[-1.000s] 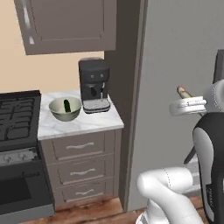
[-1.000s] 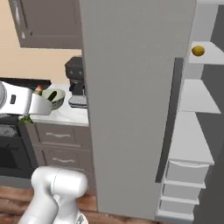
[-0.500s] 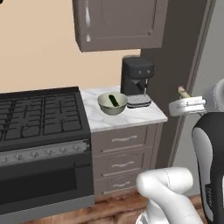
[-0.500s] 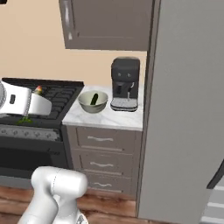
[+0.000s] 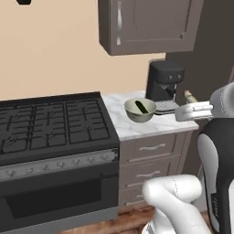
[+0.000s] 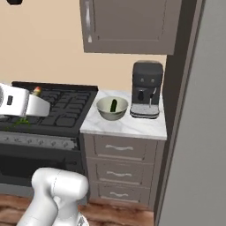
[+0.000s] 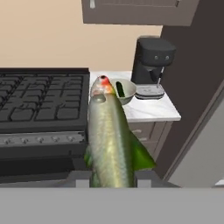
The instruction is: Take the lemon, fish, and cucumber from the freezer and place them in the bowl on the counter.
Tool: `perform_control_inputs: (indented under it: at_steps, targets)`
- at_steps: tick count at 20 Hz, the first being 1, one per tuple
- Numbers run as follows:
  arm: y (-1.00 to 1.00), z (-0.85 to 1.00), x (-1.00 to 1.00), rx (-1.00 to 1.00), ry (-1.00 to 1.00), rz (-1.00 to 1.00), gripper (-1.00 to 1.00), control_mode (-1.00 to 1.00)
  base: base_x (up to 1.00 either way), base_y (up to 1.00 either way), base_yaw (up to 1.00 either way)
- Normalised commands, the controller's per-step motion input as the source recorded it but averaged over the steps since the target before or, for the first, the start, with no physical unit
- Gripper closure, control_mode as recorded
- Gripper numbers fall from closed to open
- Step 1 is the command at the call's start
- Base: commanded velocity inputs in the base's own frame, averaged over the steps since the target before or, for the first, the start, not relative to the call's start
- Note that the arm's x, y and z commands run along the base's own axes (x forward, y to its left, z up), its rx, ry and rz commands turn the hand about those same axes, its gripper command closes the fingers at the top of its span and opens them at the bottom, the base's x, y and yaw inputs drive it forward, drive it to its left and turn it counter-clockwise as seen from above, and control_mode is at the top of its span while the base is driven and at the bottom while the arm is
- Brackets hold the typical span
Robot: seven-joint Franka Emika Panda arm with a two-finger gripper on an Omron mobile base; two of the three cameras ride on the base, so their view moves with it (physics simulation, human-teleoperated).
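Observation:
My gripper (image 7: 113, 178) is shut on the fish (image 7: 109, 140), a long olive-green body with a red-orange head that points away from the hand. From the sides the fish's tip (image 5: 189, 96) (image 6: 36, 91) sticks out above the white hand. The olive-beige bowl (image 5: 133, 112) (image 6: 106, 111) (image 7: 128, 91) stands on the marble counter (image 5: 137, 129) (image 6: 128, 126) with the dark green cucumber (image 5: 142, 107) (image 6: 114, 105) (image 7: 120, 89) lying inside it. The held fish is apart from the bowl, on the near side. The freezer's grey door (image 6: 198, 141) fills the right edge. The lemon is out of view.
A black coffee machine (image 5: 163, 84) (image 6: 146, 88) stands right of the bowl. The black gas stove (image 5: 50, 125) (image 6: 57, 103) lies left of the counter. A brown wall cupboard (image 5: 146, 25) hangs above. Drawers with silver handles (image 6: 119, 148) sit under the counter.
The whole picture has shifted: the base has driven left, so the stove has come into view and the freezer's shelves have slid out of view. The gripper stays shut on the fish.

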Motion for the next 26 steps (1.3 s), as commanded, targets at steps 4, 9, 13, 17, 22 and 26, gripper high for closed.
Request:
perform_control_inputs:
  at_steps: [4,9,13,17,22,26]
  targets:
    - [0.00,0.00,0.00,0.00,0.00,0.00,1.00,1.00,0.59,-0.02,0.00]
    - [0.00,0.00,0.00,0.00,0.00,0.00,1.00,1.00,0.66,-0.16,0.02]
    - [0.00,0.00,0.00,0.00,0.00,0.00,1.00,1.00,0.65,-0.26,0.05]
    - [0.00,0.00,0.00,0.00,0.00,0.00,1.00,1.00,0.56,-0.38,0.06]
    - [0.00,0.00,0.00,0.00,0.00,0.00,1.00,1.00,0.43,-0.34,0.05]
    - [0.00,0.00,0.00,0.00,0.00,0.00,1.00,1.00,0.41,-0.31,0.05]
